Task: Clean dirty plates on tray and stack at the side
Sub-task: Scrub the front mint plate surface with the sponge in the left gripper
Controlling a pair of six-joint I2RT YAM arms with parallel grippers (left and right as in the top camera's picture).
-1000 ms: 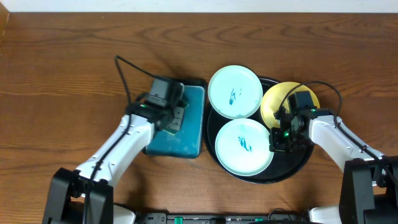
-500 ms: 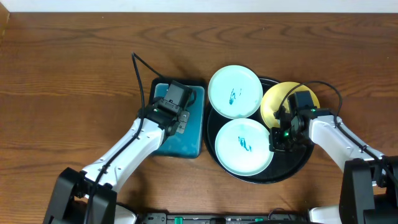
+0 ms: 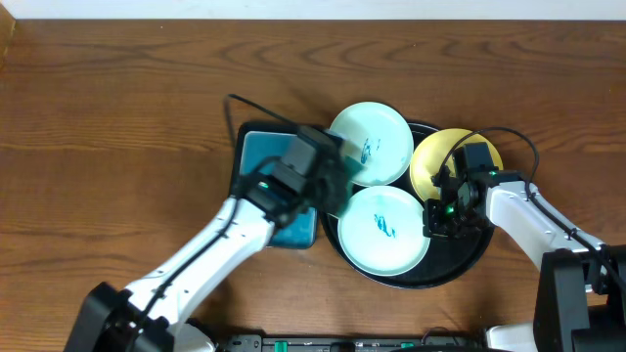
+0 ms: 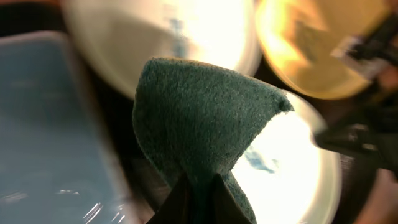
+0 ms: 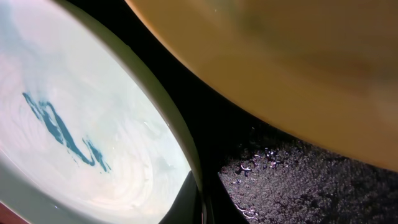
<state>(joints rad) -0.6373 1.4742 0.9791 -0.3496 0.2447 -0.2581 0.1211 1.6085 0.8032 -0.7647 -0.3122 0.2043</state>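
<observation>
Three plates sit on the tray (image 3: 469, 260): the far plate (image 3: 369, 144) and the near plate (image 3: 383, 230), both mint, and the yellow plate (image 3: 452, 161) at the far right. The far and yellow plates look to overlap the tray's rim. Each mint plate shows teal marks (image 5: 62, 130) near its middle. Any marks on the yellow plate cannot be made out.

The right gripper (image 5: 200, 208) is pinched narrow on the near plate's right rim, one finger over the lip and one under it. The left gripper (image 4: 198, 198) is clamped tight on a green sponge (image 4: 199, 118), which bulges above the fingers and hangs over the gap between the teal tray (image 3: 256, 161) and the near plate.

The plates look thin, stiff and light, probably hard plastic or melamine, so a rim pinch should steady one without bending it. The smooth glaze and the droplets on the tray floor suggest a slippery hold. A light plate would likely skate or tip under a sideways wipe unless the rim stays pinned. The raised lip is the only part that offers fingers a purchase. For lifting to a stack, a bite at the rim where it stands clear of its neighbours would be safest, since the three plates sit close together.

The sponge is soft and already folded by the grip. It should flatten on contact and spread pressure, so moderate downward force over the marks seems enough.
</observation>
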